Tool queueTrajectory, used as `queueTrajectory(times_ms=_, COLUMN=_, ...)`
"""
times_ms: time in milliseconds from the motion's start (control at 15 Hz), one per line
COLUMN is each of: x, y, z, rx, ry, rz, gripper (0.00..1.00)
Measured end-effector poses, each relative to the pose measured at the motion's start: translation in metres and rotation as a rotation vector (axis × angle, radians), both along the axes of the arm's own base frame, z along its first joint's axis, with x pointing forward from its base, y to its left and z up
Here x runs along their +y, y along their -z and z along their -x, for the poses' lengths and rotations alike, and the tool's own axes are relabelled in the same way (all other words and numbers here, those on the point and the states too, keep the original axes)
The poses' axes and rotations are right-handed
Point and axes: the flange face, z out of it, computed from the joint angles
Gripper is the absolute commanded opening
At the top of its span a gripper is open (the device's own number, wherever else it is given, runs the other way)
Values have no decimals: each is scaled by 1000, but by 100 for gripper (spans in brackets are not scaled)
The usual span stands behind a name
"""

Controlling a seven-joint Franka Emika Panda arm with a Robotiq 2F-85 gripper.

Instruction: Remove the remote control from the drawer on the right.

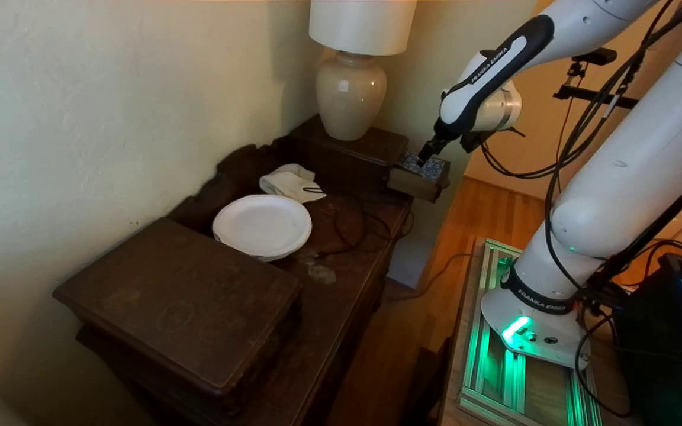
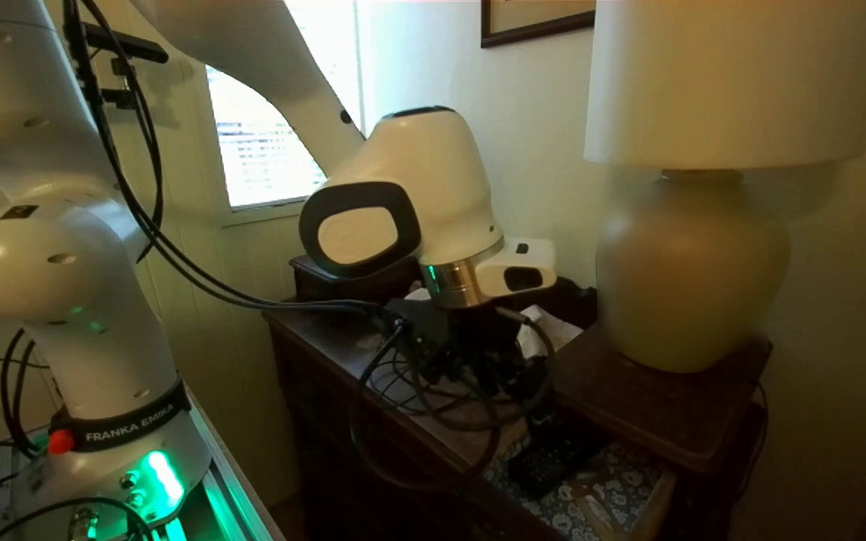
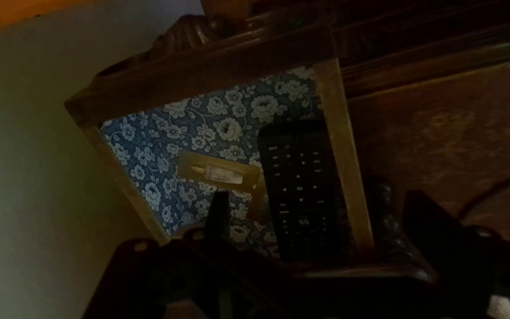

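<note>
The drawer (image 1: 413,182) is a small brown box pulled out beneath the lamp; its floral blue lining also shows in the wrist view, inside its pale rim (image 3: 342,150). The black remote control (image 3: 299,186) lies face up in the drawer along the side wall at the right of the wrist view. It also shows in an exterior view (image 2: 542,464). My gripper (image 3: 317,195) is open and empty over the drawer. In the wrist view one finger is left of the remote, the other beyond the drawer's right wall. The remote's lower end is dark and hard to make out.
A yellowish packet (image 3: 219,173) lies beside the remote in the drawer. The lamp (image 1: 351,94) stands on the raised cabinet top (image 2: 651,406) beside the drawer. A white plate (image 1: 262,226), a white cloth (image 1: 288,182) and a black cable (image 1: 347,245) lie on the dresser.
</note>
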Motion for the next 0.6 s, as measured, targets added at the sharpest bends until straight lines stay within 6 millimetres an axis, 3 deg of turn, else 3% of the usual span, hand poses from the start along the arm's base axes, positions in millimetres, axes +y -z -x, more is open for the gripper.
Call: queueTrajectory(times_ms=600, x=-5, y=0, z=-4, rx=-7, ry=-11, rz=-7, gripper=100)
